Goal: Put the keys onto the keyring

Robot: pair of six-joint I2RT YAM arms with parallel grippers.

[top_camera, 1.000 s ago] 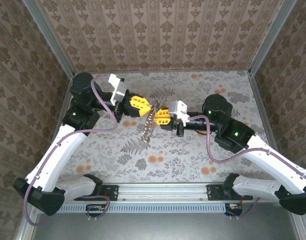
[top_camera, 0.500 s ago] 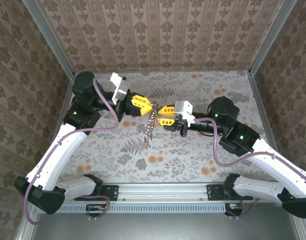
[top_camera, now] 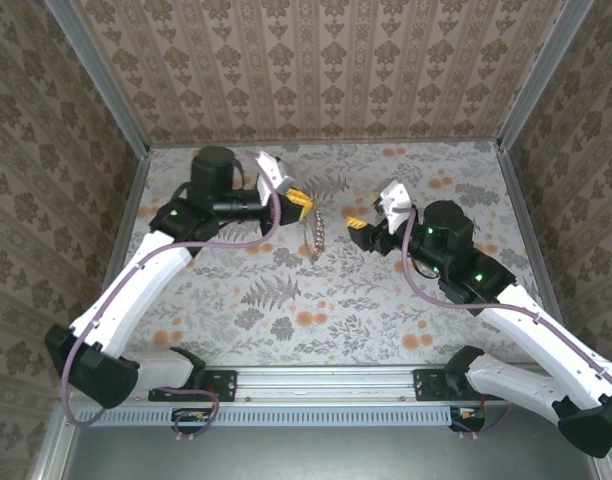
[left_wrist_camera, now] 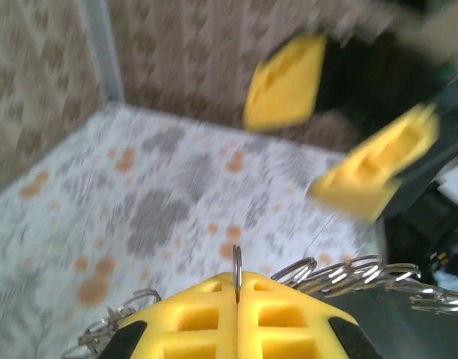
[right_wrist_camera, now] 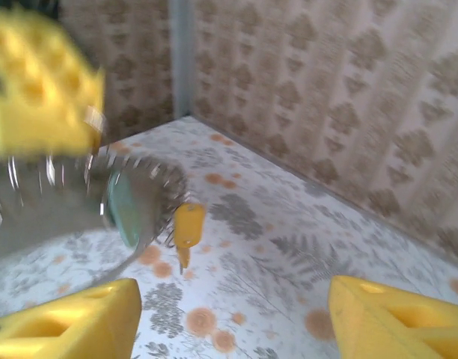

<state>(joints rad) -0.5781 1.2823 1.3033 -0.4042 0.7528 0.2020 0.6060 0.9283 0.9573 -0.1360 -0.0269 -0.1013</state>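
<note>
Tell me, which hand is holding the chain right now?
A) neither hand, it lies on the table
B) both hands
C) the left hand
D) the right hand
C: the left hand is shut on a ring of the chain, which dangles from it above the table, while the right hand stands open and apart from the chain.

Left gripper (left_wrist_camera: 237, 293) clamped on the keyring (left_wrist_camera: 347, 274)
</note>
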